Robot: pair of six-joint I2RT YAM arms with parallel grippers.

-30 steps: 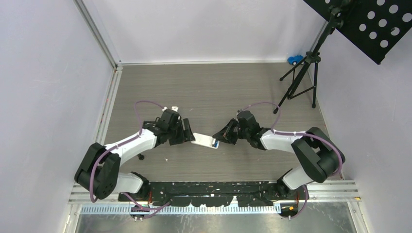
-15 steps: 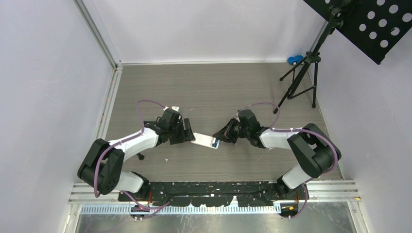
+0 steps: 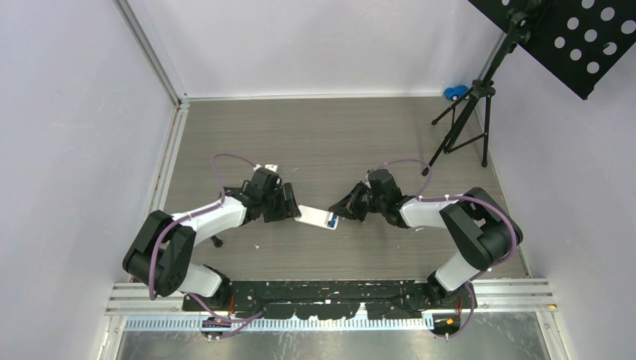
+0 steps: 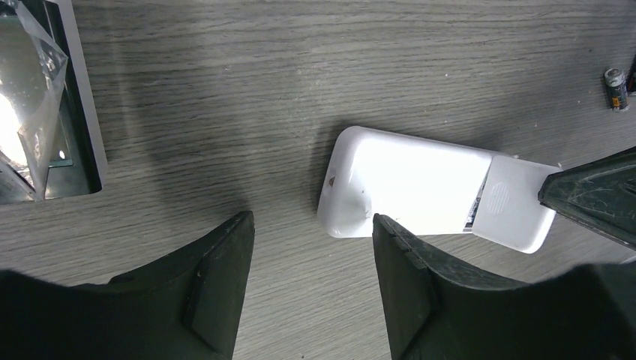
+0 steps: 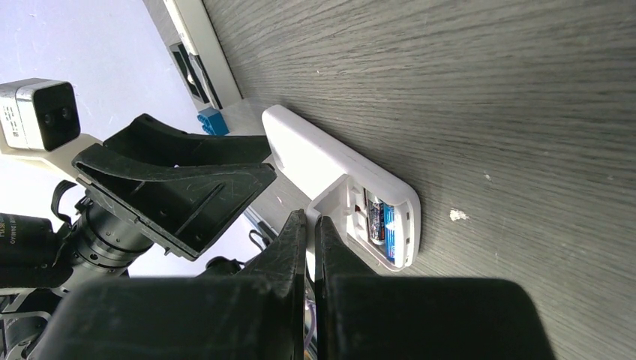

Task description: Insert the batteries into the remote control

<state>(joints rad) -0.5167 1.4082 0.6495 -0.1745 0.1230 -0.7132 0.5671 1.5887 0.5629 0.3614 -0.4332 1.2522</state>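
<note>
Right gripper [image 5: 311, 219] beside remote control [image 5: 315, 161]

The table [image 4: 300, 75] looks like grey wood-grain laminate, matt, with fine streaks along it. The remote control [image 4: 405, 184] is smooth white plastic, glossy enough to glare under the light. Its battery cover [image 4: 510, 206] is the same white plastic but duller, with a small ribbed patch. The batteries [image 5: 379, 225] in its compartment wear a shiny wrap, partly blue. A loose battery [image 4: 616, 88] is dark with a silvery metal end. The left gripper [image 4: 311, 221] and right gripper [image 5: 309, 217] are black matt plastic, faintly scuffed and scratched. A clear bag [image 4: 34, 75] is crinkled, glossy film
</note>
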